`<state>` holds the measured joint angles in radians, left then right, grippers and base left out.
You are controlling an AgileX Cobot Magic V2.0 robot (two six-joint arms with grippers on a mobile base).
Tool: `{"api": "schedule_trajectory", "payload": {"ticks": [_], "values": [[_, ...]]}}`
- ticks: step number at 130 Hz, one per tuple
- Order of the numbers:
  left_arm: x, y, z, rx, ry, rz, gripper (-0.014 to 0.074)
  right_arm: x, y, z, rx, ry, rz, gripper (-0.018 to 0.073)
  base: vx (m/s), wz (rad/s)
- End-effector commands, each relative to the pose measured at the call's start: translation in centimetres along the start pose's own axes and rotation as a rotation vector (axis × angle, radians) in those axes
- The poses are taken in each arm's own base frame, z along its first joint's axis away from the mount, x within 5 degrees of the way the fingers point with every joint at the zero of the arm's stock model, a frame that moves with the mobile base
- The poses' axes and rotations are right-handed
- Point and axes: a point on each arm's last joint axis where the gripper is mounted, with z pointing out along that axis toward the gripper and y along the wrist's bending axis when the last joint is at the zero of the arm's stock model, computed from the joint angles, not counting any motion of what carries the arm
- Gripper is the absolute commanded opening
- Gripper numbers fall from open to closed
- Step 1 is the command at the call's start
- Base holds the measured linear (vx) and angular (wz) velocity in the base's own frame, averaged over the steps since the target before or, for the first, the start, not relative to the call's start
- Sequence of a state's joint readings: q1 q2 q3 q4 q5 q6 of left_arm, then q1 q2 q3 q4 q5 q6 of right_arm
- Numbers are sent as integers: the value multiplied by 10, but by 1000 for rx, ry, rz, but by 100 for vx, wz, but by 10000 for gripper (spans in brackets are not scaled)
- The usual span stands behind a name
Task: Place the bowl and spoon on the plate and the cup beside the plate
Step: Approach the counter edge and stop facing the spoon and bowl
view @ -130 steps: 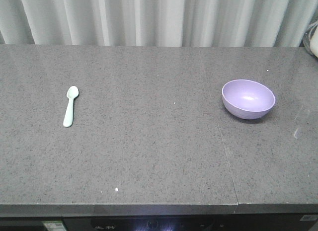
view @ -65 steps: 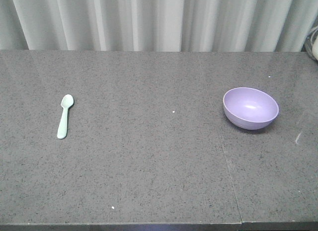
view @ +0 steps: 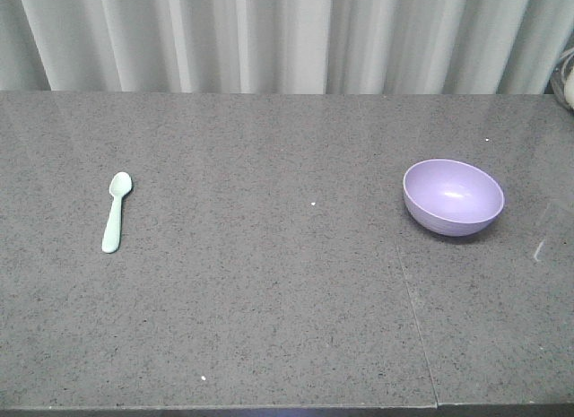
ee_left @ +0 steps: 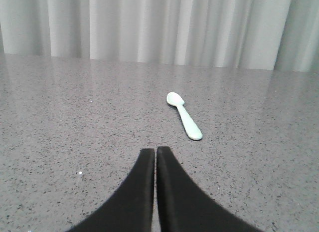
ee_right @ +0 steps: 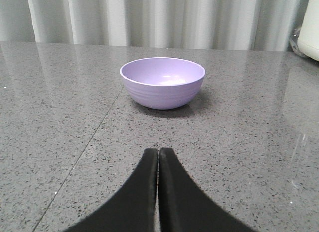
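**Bowl and spoon well apart on the counter, both grippers closed**

Bowl [view: 453, 197] is our landmark. It stands upright and empty on the grey speckled counter [view: 269, 300], and a thin seam [view: 414, 318] in the stone passes by its left side. In the front view the spoon [view: 115, 211] lies flat, far to the left of the bowl, with its scoop toward the curtain [view: 269, 40]. This view shows both things together, but no arm. Behind the bowl and to its right, at the border, we see part of a white object [view: 568, 81]; we cannot tell what it is.

The wrist views show what the front view does not. The right gripper [ee_right: 158, 153] is held low over the counter on the near side of the bowl. It points straight at the bowl and is well apart from it. The left gripper [ee_left: 155, 152] is low as well, and its view has only the spoon, which lies ahead and slightly right of its tips, not touching. On each gripper the two black fingers are pressed together with nothing between them.
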<state>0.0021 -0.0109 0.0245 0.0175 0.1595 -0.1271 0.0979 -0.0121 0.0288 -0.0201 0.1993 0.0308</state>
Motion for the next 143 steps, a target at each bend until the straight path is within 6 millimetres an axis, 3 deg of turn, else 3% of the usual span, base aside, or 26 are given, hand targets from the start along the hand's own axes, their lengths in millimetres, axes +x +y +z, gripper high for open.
{"api": "schedule_trajectory", "payload": {"ticks": [1,126,143], "values": [[-5,-1,-1,17,-85,-3,-6,-5,0,0,5,-69,-8,-7,0,0],[-6,-1,-1,17,-96,9,-6,-8,0,0,2,-94,9,-7,0,0],[-13,-2,-2,25,-145,-11,-6,-27,0,-5,0,-183,2,-7,0,0]]}}
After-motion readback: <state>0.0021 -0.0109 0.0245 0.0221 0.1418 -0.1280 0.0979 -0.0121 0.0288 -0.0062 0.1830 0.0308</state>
